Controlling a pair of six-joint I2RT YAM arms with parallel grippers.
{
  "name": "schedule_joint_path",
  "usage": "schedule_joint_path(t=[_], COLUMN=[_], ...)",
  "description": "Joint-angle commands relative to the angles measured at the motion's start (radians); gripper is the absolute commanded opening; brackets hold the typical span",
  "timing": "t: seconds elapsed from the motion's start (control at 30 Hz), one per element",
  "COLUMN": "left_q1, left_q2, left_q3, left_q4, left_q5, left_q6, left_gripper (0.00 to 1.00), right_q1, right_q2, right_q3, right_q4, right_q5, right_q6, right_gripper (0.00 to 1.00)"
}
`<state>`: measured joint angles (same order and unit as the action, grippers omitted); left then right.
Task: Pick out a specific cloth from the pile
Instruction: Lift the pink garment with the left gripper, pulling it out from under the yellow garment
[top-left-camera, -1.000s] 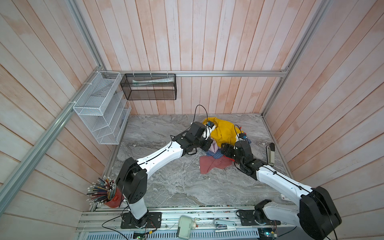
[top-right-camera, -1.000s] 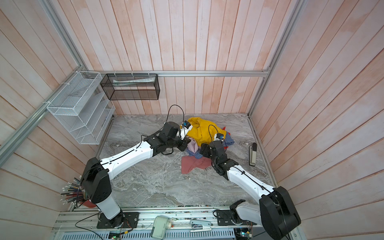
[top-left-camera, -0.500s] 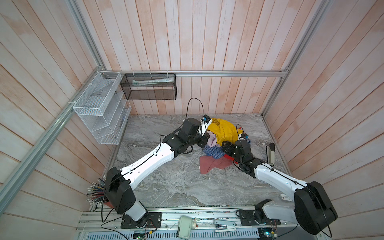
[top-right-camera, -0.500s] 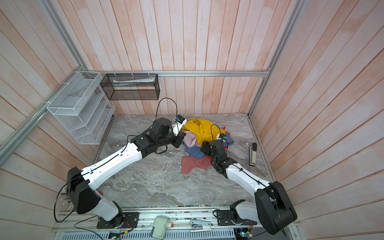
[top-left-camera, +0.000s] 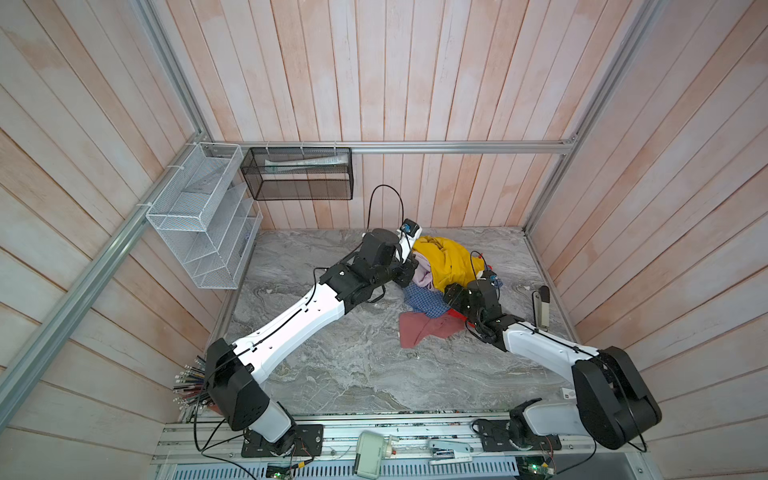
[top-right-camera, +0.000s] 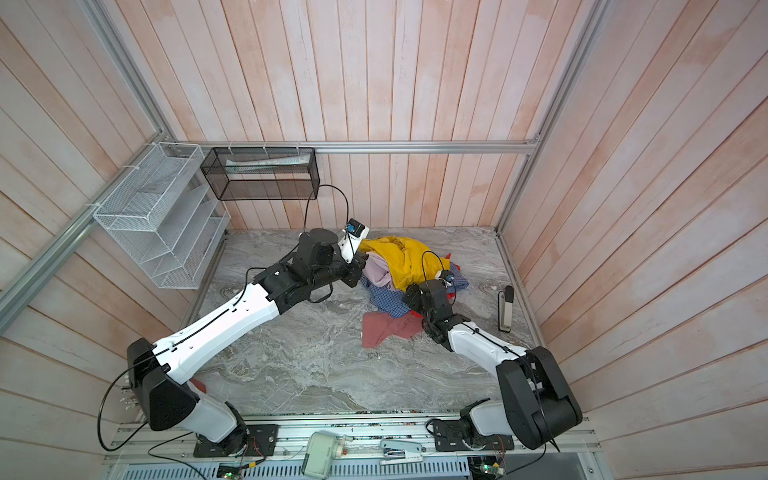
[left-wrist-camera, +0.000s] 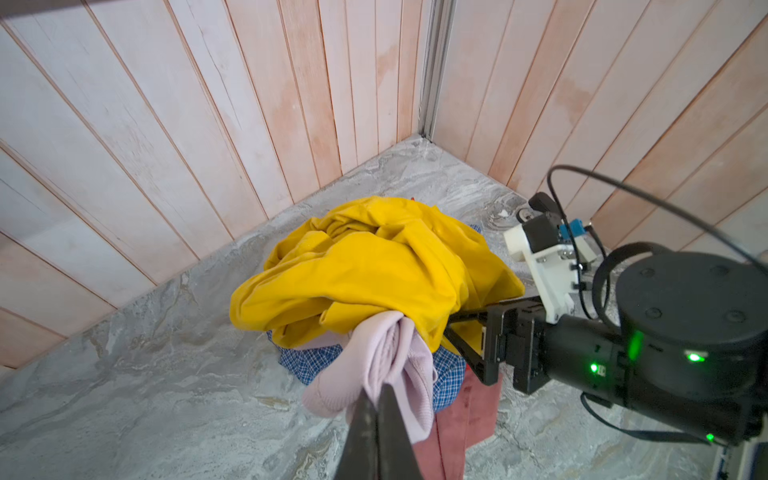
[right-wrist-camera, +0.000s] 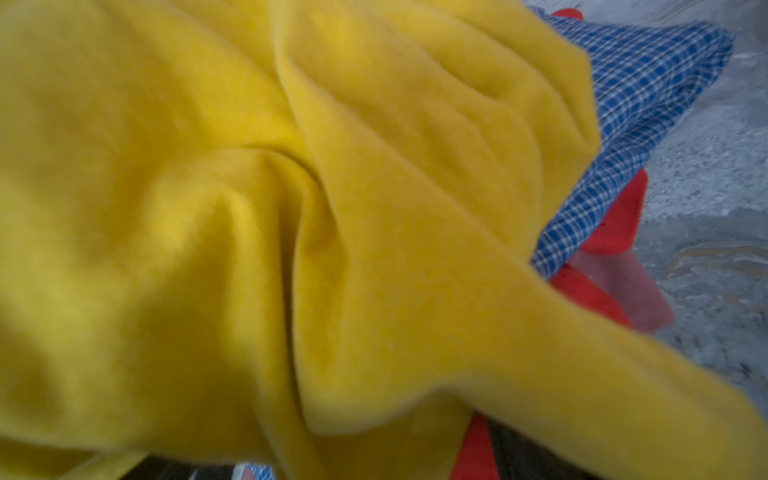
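A grey marbled bench (top-left-camera: 353, 365) is boxed in by pale wooden walls, with two white and black robot arms reaching in from the near edge. Towards the back right corner sits the pile (top-left-camera: 440, 274) of mixed cloths. A big mustard-yellow garment (left-wrist-camera: 374, 270) lies heaped on top, blue checked fabric (left-wrist-camera: 307, 361) shows beneath it, and a dusty rose-red cloth (top-left-camera: 424, 328) spreads flat on the bench at the near side. A bright red cloth (right-wrist-camera: 623, 216) peeks out at the far edge.

The left arm (top-left-camera: 299, 320) stretches across to the pile's left side. Its jaws are pressed together, pinching a fold of the pale lilac-pink cloth (left-wrist-camera: 382, 357). That cloth hangs in a soft bunch from under the yellow garment's edge, draped over the checked fabric. Part of it is tucked beneath the yellow, so it is not yet free of the pile.

The right arm (top-left-camera: 540, 345) comes in low from the near right. Its jaws stand spread apart against the yellow garment's lower edge, and no fabric is clearly pinched between them. Its wrist camera is almost filled by blurred yellow folds. It appears placed there to steady or hold back the heavier garment so that only the small cloth slides out. The likely risk is the yellow garment dragging along with it.
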<state>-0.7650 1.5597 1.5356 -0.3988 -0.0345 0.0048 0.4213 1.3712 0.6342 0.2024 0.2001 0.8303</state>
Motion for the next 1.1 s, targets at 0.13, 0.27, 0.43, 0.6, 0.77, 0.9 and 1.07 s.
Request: schedule_joint_path(t=[0.13, 0.27, 0.43, 0.6, 0.77, 0.9, 1.07], left_q1=[0.024, 0.041, 0.069, 0.082, 0.09, 0.101, 0.106], left_q2=[-0.075, -0.085, -0.084, -0.093, -0.122, -0.159, -0.192], left_q3=[0.09, 0.104, 0.143, 0.172, 0.181, 0.179, 0.185], left_q4=[0.007, 0.004, -0.001, -0.001, 0.001, 0.02, 0.051], left_q5=[-0.09, -0.126, -0.144, -0.155, -0.212, -0.244, -0.294], left_q6=[0.037, 0.053, 0.051, 0.054, 0.05, 0.056, 0.068], left_gripper=[0.0, 0.0, 0.0, 0.0, 0.0, 0.0, 0.0], right_q1=[-0.018, -0.022, -0.028, -0.031, -0.032, -0.033, -0.033], right_q2=[0.017, 0.028, 0.061, 0.076, 0.072, 0.068, 0.071], right_q3=[0.004, 0.005, 0.007, -0.009, -0.026, -0.034, -0.034], right_q4=[0.001, 0.008, 0.0, 0.003, 0.011, 0.02, 0.02], right_q5=[0.0, -0.001, -0.003, -0.004, -0.007, -0.011, -0.01], right_q6=[0.026, 0.023, 0.037, 0.069, 0.089, 0.092, 0.095], right_gripper=[0.96, 0.98, 0.98, 0.98, 0.98, 0.98, 0.98])
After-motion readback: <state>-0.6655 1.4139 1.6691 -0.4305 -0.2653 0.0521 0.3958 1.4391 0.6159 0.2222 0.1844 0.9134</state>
